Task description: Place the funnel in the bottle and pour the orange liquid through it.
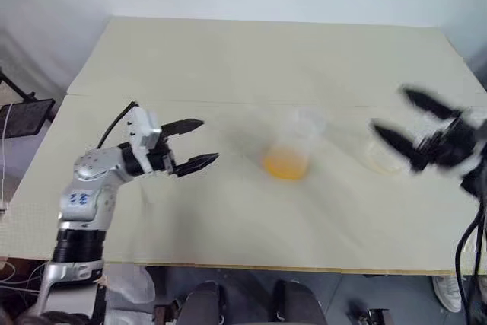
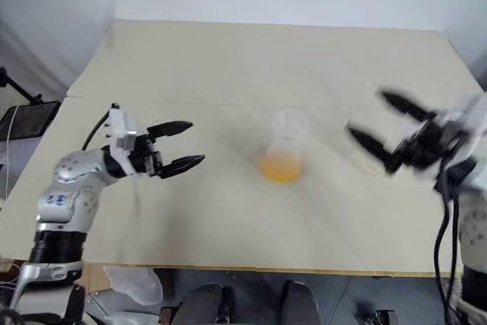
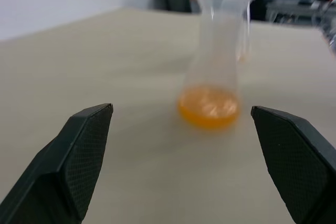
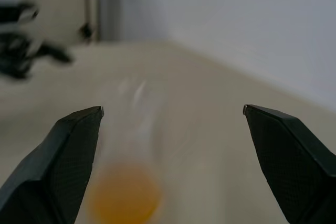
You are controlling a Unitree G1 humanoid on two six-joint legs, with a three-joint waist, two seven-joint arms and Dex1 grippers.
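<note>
Left gripper: fingers wide apart, empty, aimed at the bottle from its left.
Bottle: upright on the table, between the two grippers, touching neither.
Orange liquid: shallow pool in the bottle's base.
Right gripper: fingers spread, empty, right of the bottle.
Funnel: cannot tell where it is.

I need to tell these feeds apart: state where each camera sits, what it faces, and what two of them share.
Left and right eye views: on the head, looking down over the table; both arms, left pincer and right pincer open.
Left wrist view: along its own fingers at the bottle holding orange liquid.
Right wrist view: along its own fingers at the same bottle.
Shared: bottle and orange liquid.
</note>
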